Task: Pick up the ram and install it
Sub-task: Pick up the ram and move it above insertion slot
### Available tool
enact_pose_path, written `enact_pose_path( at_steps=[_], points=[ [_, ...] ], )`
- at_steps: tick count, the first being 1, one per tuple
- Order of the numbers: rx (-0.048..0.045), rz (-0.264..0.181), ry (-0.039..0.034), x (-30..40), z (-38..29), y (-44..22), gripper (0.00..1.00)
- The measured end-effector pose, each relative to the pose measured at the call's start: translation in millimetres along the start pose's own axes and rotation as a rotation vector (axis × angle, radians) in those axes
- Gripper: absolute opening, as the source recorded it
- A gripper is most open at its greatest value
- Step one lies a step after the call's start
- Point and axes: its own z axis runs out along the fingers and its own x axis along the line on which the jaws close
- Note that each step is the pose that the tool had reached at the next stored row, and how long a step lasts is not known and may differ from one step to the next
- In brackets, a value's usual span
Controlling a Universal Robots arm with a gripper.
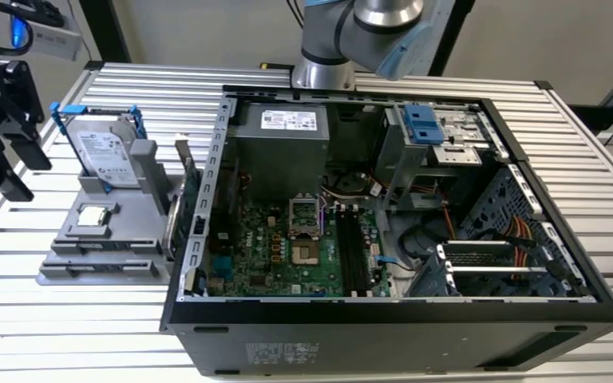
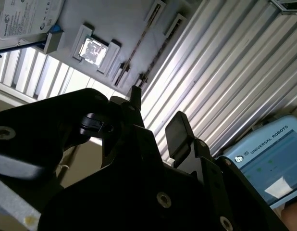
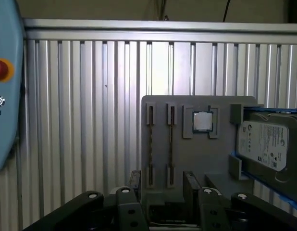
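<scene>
Two thin green ram sticks [image 3: 150, 144] stand on edge side by side in slots of a grey holder [image 3: 187, 159]; they show as two narrow strips [image 2: 140, 39] in the second wrist view. My black gripper [image 3: 163, 185] hovers above the holder's edge, open and empty. Its fingers [image 3: 134, 180] straddle the line of the two sticks without touching them. In the second wrist view the gripper [image 2: 155, 115] shows a clear gap between its pads. In the exterior view the gripper [image 1: 19, 159] hangs at the far left, above the table.
The holder [image 1: 104, 239] also carries a silver hard drive [image 1: 104, 155] in a blue frame and a processor chip [image 3: 202, 121]. An open computer case [image 1: 195, 199] with a green motherboard [image 1: 274, 255] and dark memory slots [image 1: 351, 255] lies at the exterior view's right. A teach pendant [image 3: 4, 96] sits nearby.
</scene>
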Motion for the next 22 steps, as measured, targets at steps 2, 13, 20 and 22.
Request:
enact_pose_path(
  at_steps=[2,13,20,22],
  points=[
    [-0.0001,0.000,0.0001,0.0,1.2,0.0,1.00],
    [-0.0003,0.000,0.0014,0.1,5.5,0.0,1.00],
    [-0.0003,0.000,0.0013,0.2,9.1,0.0,1.00],
    [-0.0004,0.000,0.0014,0.3,10.3,-0.2,1.00]
  ],
)
